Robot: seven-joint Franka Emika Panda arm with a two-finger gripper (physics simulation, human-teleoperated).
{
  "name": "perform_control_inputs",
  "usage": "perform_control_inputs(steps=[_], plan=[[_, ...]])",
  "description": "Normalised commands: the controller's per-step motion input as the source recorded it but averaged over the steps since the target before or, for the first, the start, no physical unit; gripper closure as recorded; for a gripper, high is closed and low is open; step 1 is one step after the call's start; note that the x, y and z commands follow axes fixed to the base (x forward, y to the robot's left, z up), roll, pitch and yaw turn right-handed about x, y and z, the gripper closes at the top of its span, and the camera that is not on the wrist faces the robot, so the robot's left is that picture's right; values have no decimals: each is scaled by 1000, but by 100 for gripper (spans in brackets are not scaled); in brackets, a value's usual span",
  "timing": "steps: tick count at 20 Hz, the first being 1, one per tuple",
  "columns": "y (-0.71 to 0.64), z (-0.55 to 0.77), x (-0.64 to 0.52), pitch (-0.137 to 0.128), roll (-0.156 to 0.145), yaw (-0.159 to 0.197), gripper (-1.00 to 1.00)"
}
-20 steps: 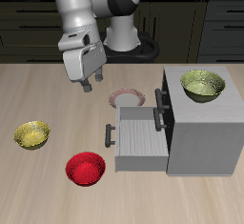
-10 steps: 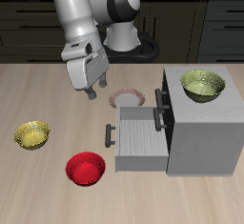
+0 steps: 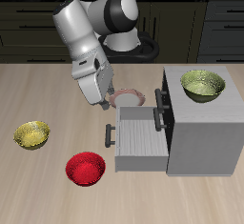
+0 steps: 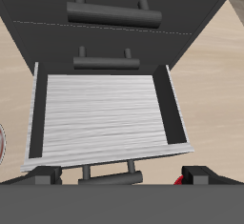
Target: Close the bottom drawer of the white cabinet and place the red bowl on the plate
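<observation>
on the desk [image 3: 38, 85], white cabinet [image 3: 202, 137] standing large, a yellow-green bowl [image 3: 202, 85] resting on its top. bottom drawer [image 3: 138, 137] pulled fully out toward the desk's middle, empty, dark bar handle [image 3: 109, 135] at its outer end; in the wrist view the same drawer [image 4: 100, 113] lying open right beneath the camera, upper drawer handle [image 4: 111, 14] beyond it. closing not done yet. arm leaning down beside the drawer's outer end, pincer [image 3: 105, 102] near the handle, not clearly touching it; fingers spread wide in the wrist view, holding nothing. plate [image 3: 128, 97] farther back, partly behind the pincer, bare. red bowl [image 3: 84, 168] near the desk's front edge, well apart from the plate, untouched. second yellow-green bowl [image 3: 31, 134] aside. both steps left: push drawer shut, then carry bowl to plate.
</observation>
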Motion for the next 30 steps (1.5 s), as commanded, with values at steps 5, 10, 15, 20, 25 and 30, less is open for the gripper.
perform_control_inputs(steps=[5, 10, 15, 20, 25, 30], plan=[[58, -209, -217, 60, 40, 83, -100], [-147, -230, -164, 78, -4, -6, -100], [-309, -209, -97, 24, -43, -12, -100], [-125, -80, 24, 8, -17, -19, -100], [5, -203, 59, -8, -5, -6, -100], [49, -242, 21, 5, 8, -8, -100]])
